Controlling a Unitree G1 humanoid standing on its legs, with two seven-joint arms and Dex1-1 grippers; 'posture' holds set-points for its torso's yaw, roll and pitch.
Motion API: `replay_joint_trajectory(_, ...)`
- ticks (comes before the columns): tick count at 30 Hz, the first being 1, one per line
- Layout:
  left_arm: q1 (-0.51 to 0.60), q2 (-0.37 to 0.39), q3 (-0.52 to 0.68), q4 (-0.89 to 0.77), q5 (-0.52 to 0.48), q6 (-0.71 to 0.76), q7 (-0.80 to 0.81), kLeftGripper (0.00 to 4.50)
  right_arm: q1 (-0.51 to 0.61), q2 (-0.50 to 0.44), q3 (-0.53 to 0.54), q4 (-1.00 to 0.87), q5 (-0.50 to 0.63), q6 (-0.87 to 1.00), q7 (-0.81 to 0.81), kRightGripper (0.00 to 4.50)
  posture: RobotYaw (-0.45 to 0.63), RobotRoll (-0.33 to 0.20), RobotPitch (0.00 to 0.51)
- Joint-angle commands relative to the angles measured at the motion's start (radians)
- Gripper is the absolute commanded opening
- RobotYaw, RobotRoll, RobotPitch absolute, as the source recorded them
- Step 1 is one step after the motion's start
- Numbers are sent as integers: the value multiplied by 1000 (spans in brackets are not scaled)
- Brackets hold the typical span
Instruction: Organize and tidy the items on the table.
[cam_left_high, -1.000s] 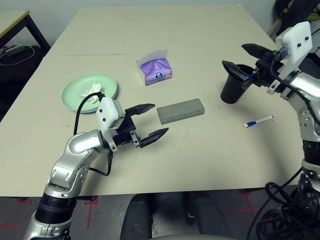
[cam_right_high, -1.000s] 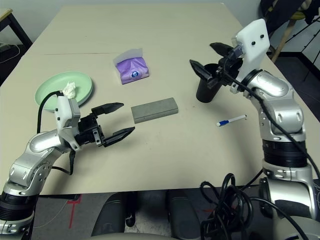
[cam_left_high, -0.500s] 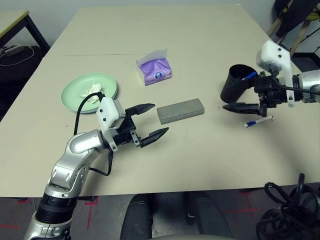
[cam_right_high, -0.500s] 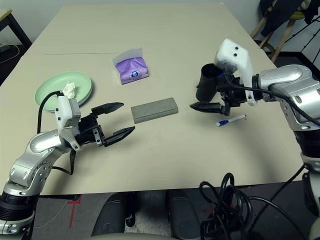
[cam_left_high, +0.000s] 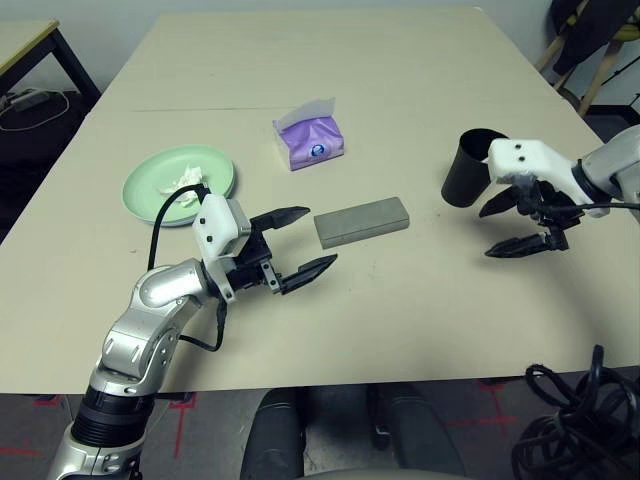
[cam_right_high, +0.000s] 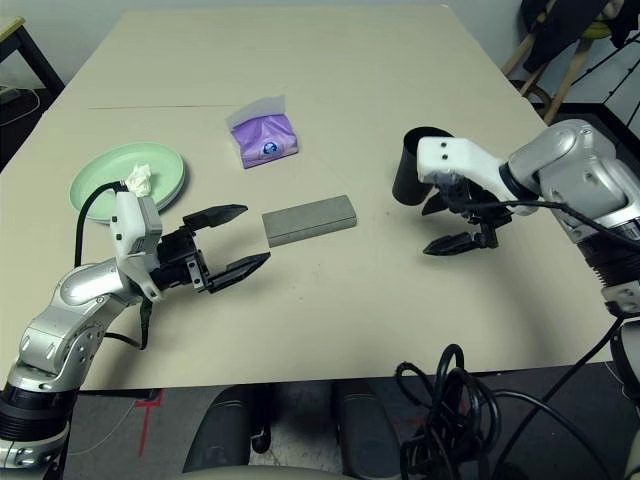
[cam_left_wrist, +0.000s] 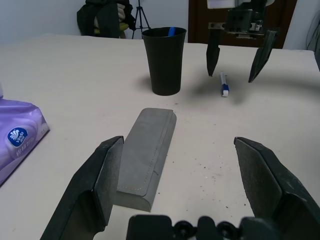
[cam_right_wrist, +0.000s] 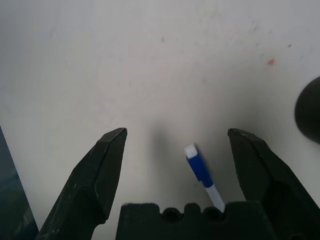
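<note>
- Lying on the table (cam_left_high: 420, 110), a blue-and-white pen (cam_right_wrist: 202, 175) sits between the spread fingers of the right gripper (cam_left_high: 512, 226), which points down over it without touching.
- Just beside it stands the black cup (cam_left_high: 467, 167) with a blue pen tip (cam_left_wrist: 170, 31) showing inside.
- The grey glasses case (cam_left_high: 361, 221) lies mid-table, ahead of the left gripper (cam_left_high: 298, 243), whose fingers are wide apart and empty.
- The purple tissue pack (cam_left_high: 312, 139) sits farther back; the mint-green plate (cam_left_high: 180, 180) holds a white tissue wad (cam_left_high: 184, 179).
</note>
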Motion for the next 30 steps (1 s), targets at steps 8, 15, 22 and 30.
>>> replay_joint_trajectory(8, 11, -12, 1, -2, 10, 3, 35, 4500, -64, 26, 63, 125, -107, -200, 21, 4451, -5, 0, 148)
replay_joint_trajectory(15, 16, -9, 1, -6, 13, -4, 41, 4500, -91, 37, 88, 189, -136, -274, 21, 4451, 3, 0, 145)
replay_joint_trajectory(22, 10, -11, 12, -7, 8, -2, 49, 4500, -105, 23, 135, 207, -127, -318, 21, 4451, 3, 0, 145)
replay_joint_trajectory(30, 4, -12, 10, -10, 7, -1, 53, 4500, -92, 9, 167, 214, -144, -376, 21, 4451, 10, 0, 148)
